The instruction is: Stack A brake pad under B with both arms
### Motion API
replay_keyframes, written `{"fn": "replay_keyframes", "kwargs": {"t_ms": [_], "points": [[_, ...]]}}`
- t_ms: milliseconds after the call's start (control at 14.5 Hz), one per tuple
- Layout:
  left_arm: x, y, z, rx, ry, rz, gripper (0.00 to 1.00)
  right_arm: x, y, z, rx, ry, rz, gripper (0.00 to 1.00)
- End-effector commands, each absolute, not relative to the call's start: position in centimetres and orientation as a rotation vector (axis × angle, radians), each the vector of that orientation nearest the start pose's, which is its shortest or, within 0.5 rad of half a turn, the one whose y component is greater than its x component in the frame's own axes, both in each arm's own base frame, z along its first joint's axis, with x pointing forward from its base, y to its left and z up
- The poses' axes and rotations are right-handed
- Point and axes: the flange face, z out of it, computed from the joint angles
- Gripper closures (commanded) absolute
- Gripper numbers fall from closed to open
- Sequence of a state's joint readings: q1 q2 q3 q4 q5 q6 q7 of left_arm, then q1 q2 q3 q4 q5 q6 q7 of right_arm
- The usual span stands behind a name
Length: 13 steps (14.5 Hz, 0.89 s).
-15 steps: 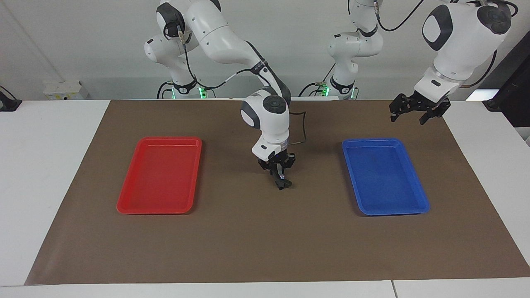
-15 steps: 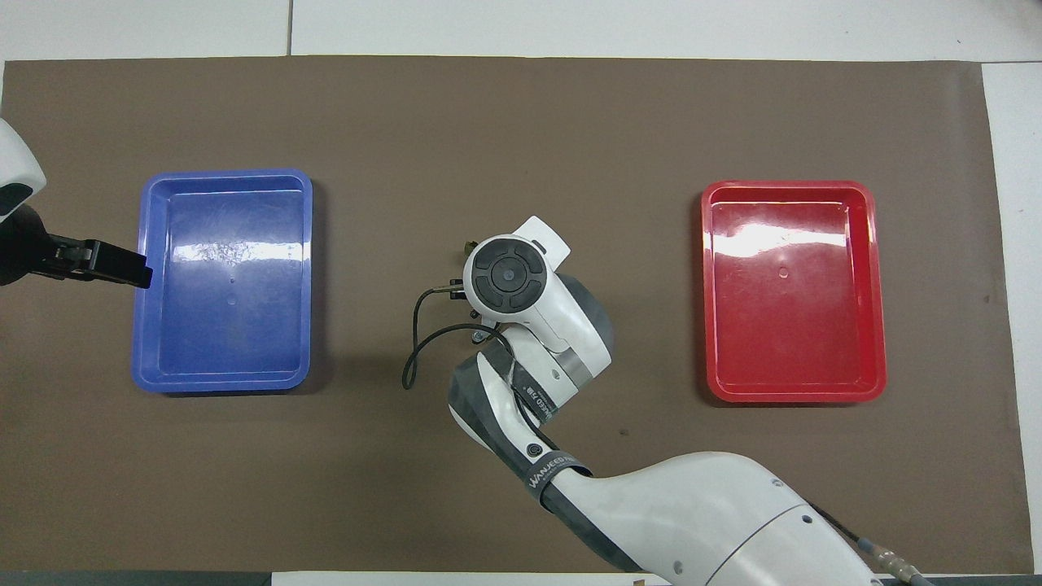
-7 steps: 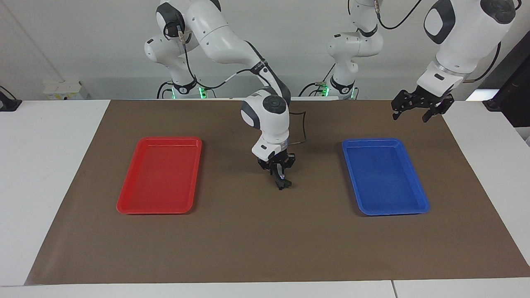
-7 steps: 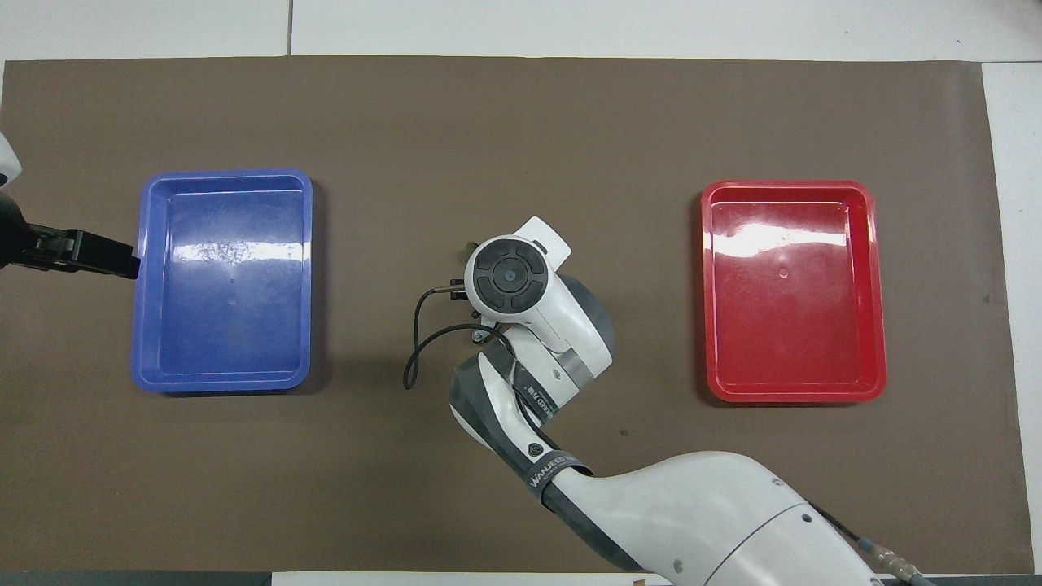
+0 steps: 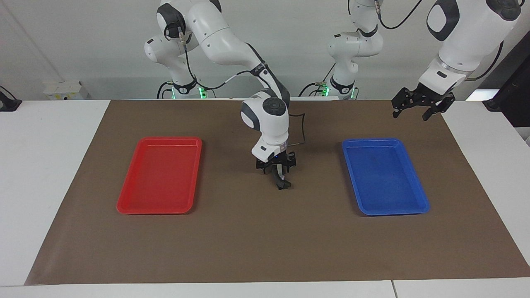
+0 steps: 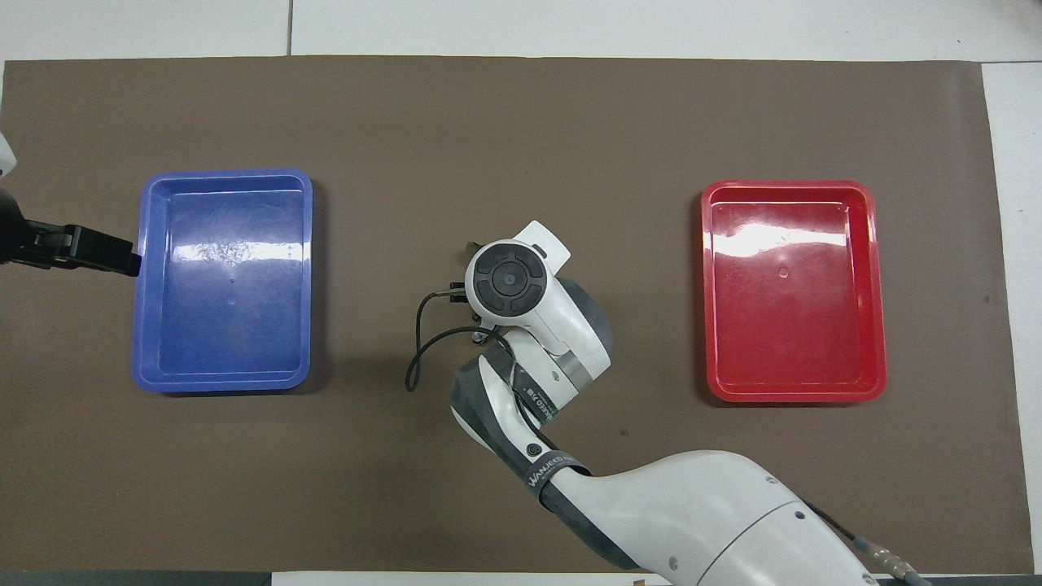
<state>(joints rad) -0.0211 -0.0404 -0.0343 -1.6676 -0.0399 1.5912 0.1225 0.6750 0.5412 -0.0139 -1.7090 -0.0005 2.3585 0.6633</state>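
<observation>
1. The band on my right arm reads "WANJEED" [image 6: 547, 470].
2. My left gripper [image 5: 418, 108] has barely moved and is still at the edge of the blue tray [image 5: 418, 207]; it hangs wide open and empty over the mat [image 5: 248, 248].
3. My right gripper [image 5: 276, 169] has stayed over B [image 5: 283, 183]. It is wide open.
4. B lies on the mat between the blue tray and the red tray [image 5: 124, 207], with bare mat around it.
</observation>
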Motion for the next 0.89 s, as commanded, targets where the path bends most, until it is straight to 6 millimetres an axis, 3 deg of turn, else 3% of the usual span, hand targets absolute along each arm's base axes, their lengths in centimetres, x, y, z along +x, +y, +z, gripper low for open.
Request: {"fn": "replay_keyframes", "kwargs": {"t_ms": [0,206,413,619,825], "points": [[55.0,-3.5,60.4,-3.153,0.269,0.084,0.00,54.0,42.1,29.2,-3.077,0.024,-0.172,0.01],[55.0,-3.5,60.9,-3.146,0.271,0.072,0.00,54.6,41.9,29.9,-3.077,0.019,-0.207,0.01],[54.8,-3.6,60.3,-3.131,0.291,0.089,0.00,55.8,40.5,33.0,-3.055,0.060,-0.266,0.01],[54.7,-3.4,60.1,-3.132,0.286,0.087,0.00,57.7,37.5,36.0,-3.074,0.070,-0.380,0.01],[54.7,-2.9,60.1,-3.134,0.265,0.089,0.00,59.9,31.9,40.6,-3.077,0.137,-0.414,0.01]]}}
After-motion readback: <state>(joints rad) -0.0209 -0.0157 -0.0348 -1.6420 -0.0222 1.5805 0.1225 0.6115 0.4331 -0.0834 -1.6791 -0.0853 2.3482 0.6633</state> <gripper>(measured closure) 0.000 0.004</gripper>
